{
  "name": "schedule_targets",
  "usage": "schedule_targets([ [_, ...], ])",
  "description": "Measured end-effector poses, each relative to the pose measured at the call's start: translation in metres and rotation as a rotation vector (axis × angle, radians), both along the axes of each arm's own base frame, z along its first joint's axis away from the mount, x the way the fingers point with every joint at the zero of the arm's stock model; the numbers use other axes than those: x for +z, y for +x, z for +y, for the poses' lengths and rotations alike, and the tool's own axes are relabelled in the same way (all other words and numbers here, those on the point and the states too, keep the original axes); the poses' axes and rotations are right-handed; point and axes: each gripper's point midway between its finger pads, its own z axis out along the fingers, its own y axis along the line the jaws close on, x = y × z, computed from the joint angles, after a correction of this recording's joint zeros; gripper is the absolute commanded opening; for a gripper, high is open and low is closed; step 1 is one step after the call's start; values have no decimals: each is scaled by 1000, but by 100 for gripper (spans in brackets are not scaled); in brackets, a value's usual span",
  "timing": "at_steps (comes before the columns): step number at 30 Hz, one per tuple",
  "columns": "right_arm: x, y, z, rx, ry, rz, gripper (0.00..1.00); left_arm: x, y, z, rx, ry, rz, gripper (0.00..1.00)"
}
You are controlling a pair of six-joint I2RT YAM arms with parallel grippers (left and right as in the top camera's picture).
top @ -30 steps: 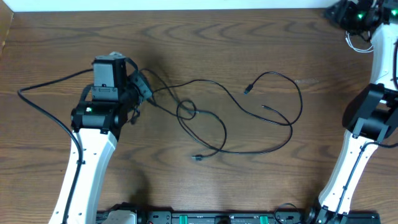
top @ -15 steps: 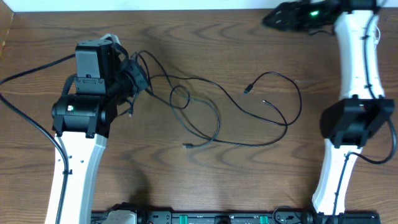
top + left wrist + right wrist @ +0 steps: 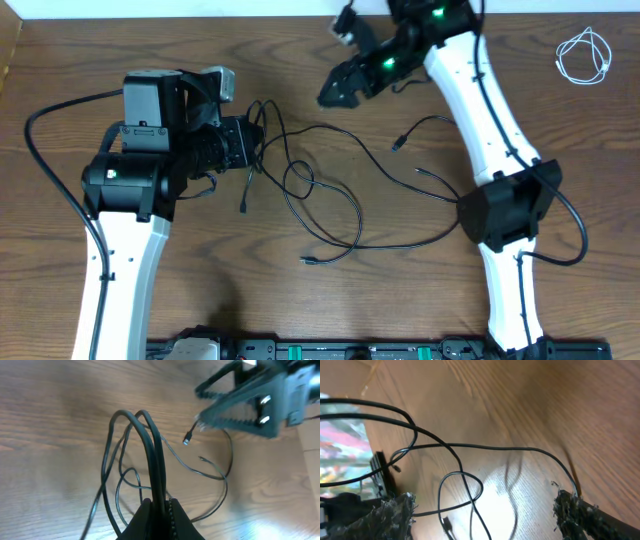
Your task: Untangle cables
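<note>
Bench (image 3: 80, 60) of brown wood holds one white cable (image 3: 585, 55) and a bunch of thin black cables (image 3: 152, 460). The white cable lies in a little coil at the far right corner, well apart from the rest. The black cables loop over each other in the middle, so I cannot tell how many there are. Four loose ends show.

Two arms are here. The left arm (image 3: 125, 250) comes up from the near edge and turns its wrist to the right. Its left claw (image 3: 161, 506) is closed tight on a few black strands, which arch out from it in a hump. The right arm (image 3: 480, 110) reaches up and across to the far middle. Its right claw (image 3: 482, 510) hangs over the tangle with both fingers spread wide, holding nothing.
</note>
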Motion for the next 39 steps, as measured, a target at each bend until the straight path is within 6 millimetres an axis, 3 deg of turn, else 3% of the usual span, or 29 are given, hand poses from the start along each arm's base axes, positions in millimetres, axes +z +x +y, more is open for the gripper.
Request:
schedule_targets([
  [6, -8, 3, -2, -22, -45, -4, 89, 20, 7, 21, 85, -38, -33, 8],
  [10, -26, 6, -7, -36, -82, 6, 90, 29, 5, 34, 147, -61, -47, 8],
  [18, -83, 9, -10, 14, -172, -20, 92, 40, 1, 37, 184, -94, -64, 8],
  [22, -121, -4, -8, 75, -217, -15, 92, 44, 2, 37, 195, -104, -74, 8],
  [27, -152, -7, 6, 124, -219, -70, 92, 44, 2, 37, 200, -109, -70, 8],
  [34, -177, 7, 32, 141, -168, -227, 92, 44, 2, 37, 202, -111, -69, 8],
  [38, -181, 19, 47, 131, -130, -325, 86, 44, 2, 37, 205, -113, -67, 8],
  [39, -180, 22, 51, 130, -119, -351, 80, 44, 2, 37, 205, -114, -67, 8],
])
